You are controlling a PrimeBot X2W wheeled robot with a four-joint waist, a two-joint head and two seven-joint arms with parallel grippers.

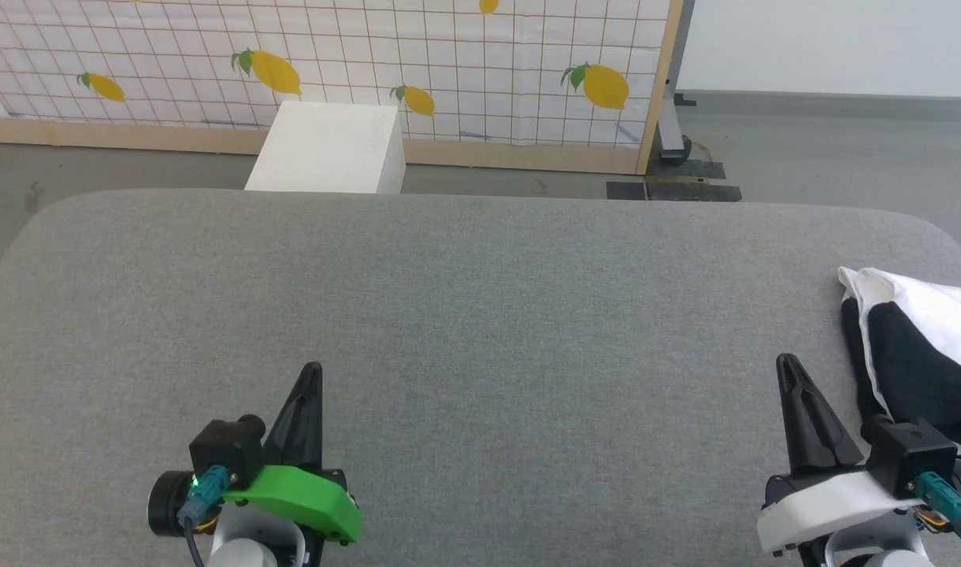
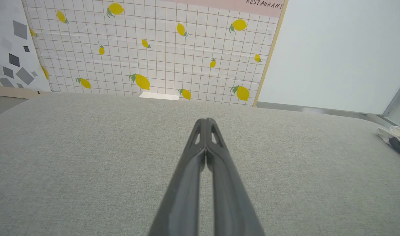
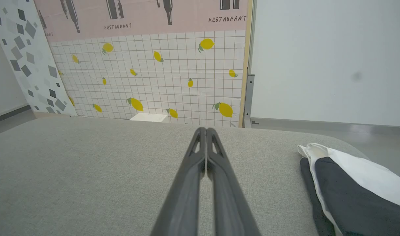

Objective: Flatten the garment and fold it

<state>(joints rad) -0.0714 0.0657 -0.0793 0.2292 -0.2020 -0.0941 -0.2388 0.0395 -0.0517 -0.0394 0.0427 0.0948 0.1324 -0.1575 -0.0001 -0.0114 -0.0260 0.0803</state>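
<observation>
Two robot arms hover low over a wide grey woven-fabric padded surface (image 1: 480, 315), and the folding job looks to be done, with the garment folded and set aside. The left gripper (image 1: 313, 370), in a green casing, has its two long dark fingers pressed together and holds nothing. The right gripper (image 1: 788, 364), in a white casing, is likewise closed tight and empty. The garment (image 1: 914, 354), a soft white shirt with black sleeves, lies in a folded bundle at the far right edge of the surface, just beside the right gripper's fingers but clear of them, and well apart from the left gripper. A black sleeve lies over folded white cloth, and no chest print can be seen. The arms probably just stay at rest now, with both grippers shut and empty.
</observation>
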